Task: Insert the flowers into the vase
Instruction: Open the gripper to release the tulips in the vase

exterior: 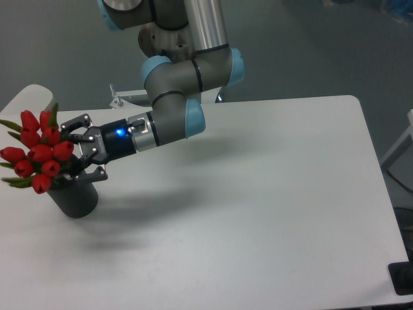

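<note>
Where the table's (271, 194) left edge begins: flowers (40, 152), a bunch of red tulip buds with narrow green leaves poking out at the far left, heads leaning left and up, stems running down into the mouth of the vase (75, 197) directly beneath. Probably artificial, so light, springy in the stem, soft and crushable at the buds; best held low on the gathered stems, just under the heads, never on the blooms. Vase: dark grey matte cylinder, thick-walled, upright near the table's left edge, likely heavy enough to stay put under a light bunch, though a sideways pull on the stems could tip it. Next rightward: gripper (82, 154), horizontal, fingers spread and reaching around the stem bundle just above the vase rim; contact with the stems not clear, apparently parted rather than clamped. Blue indicator lit on the wrist behind it. Further right: arm (181, 110), grey with pale blue joint caps, descending from the top of view.
</note>
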Tool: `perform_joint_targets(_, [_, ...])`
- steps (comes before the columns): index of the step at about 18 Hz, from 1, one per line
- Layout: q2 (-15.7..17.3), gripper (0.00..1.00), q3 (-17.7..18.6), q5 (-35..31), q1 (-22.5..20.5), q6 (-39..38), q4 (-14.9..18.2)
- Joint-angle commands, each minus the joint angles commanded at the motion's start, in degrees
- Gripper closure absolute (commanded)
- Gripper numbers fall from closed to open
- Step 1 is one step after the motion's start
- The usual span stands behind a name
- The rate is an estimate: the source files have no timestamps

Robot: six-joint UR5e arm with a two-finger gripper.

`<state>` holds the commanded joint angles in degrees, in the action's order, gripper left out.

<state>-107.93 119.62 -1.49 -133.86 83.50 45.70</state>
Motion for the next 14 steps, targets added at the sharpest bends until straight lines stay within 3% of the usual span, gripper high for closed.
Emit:
perform_joint_targets(2, [-0.09,0.03,0.09,0.00,0.00,0.70,-0.09])
perform_joint_targets(3, [-0.09,0.00,0.09,-0.09,-0.17,0.70,-0.09])
perform_joint_targets(14, [0.17,0.00,1.32,-2.55,-1.49,1.58,-0.18])
